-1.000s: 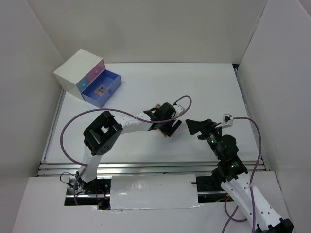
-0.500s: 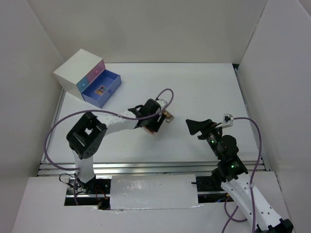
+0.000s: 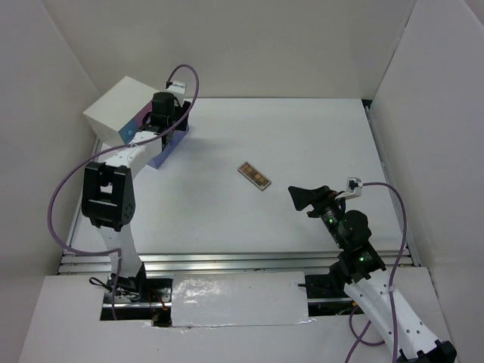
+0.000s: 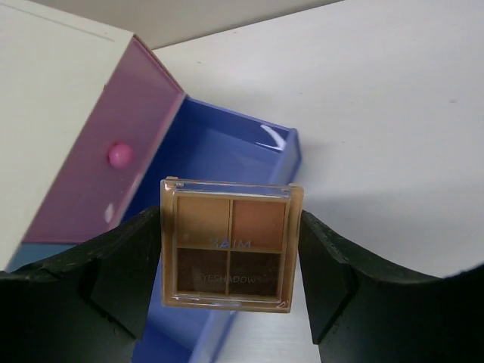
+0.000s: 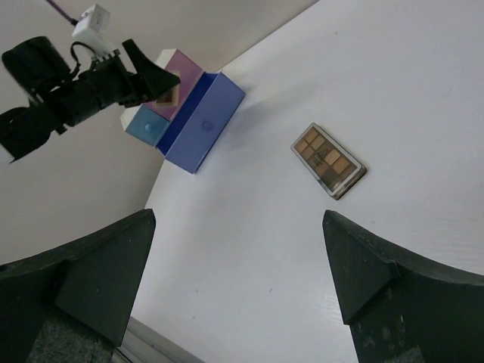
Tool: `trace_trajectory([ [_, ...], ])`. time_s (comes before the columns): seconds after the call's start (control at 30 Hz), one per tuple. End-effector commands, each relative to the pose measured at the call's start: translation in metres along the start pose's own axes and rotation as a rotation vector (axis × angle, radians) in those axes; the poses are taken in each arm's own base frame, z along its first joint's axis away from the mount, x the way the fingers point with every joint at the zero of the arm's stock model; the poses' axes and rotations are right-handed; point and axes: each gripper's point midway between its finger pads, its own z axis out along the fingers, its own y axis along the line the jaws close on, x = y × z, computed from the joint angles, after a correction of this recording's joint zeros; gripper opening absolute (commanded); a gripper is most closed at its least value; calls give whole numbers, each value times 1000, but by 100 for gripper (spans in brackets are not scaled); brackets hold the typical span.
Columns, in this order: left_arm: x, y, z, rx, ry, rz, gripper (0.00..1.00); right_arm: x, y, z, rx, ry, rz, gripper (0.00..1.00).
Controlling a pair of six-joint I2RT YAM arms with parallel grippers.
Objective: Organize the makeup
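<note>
Grips with the left gripper [image 4: 231, 253] a square four-pan eyeshadow palette [image 4: 231, 227], its black fingers [image 4: 125, 268] pressed one to each side edge of the clear tan case. Holds it upright, face to the wrist camera: two light tan pans above, two dark brown below. Hangs it over the open blue drawer [image 4: 227, 147], the case's lower part overlapping the drawer's front wall in the wrist view; cannot tell whether touching the drawer or clear of it. Keeps just right of the shut pink drawer front [image 4: 125, 197] with its round pink knob [image 4: 119, 155], both drawers set in the white box [image 3: 113, 110] at the far left corner of the white table [image 3: 318, 136].

Spreads the right gripper [image 5: 238, 265] wide, with nothing between the two dark fingers, raised off the table near its right side.

Leaves a long brown eyeshadow palette [image 3: 254, 175] lying flat and aslant on the bare table surface, many small tan and brown pans facing up. Lies well apart from the box, nearer the right gripper than the left, touched by neither.
</note>
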Motion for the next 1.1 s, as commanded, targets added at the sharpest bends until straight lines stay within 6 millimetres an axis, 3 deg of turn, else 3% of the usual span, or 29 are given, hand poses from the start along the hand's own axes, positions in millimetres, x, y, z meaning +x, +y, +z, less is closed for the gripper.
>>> trace_trajectory([
  [0.0,0,20,32,-2,8,175,28,-12,19,0,-64,-31,10,100],
  [0.13,14,54,41,-62,11,149,29,-11,22,1,-77,-22,14,100],
  [0.3,36,66,49,-59,49,166,35,-4,26,1,-101,12,20,100],
  [0.43,55,68,51,-46,84,213,49,-3,26,2,-100,20,20,100],
  [0.47,60,65,52,-24,93,215,62,-3,26,3,-100,20,20,100],
  [0.5,65,65,53,-12,105,204,67,-3,25,3,-99,19,20,100],
  [0.67,91,47,63,122,169,167,75,-2,22,5,-87,19,15,100],
  [0.73,92,42,64,148,178,156,80,-1,21,5,-82,24,15,100],
  [0.83,81,40,62,155,155,129,84,0,21,6,-81,29,15,100],
  [0.9,58,43,57,139,101,94,98,2,21,7,-82,34,17,100],
  [0.97,37,56,52,80,68,77,99,2,21,7,-83,38,17,100],
  [1.07,-2,59,38,85,5,45,99,2,20,7,-81,36,15,100],
])
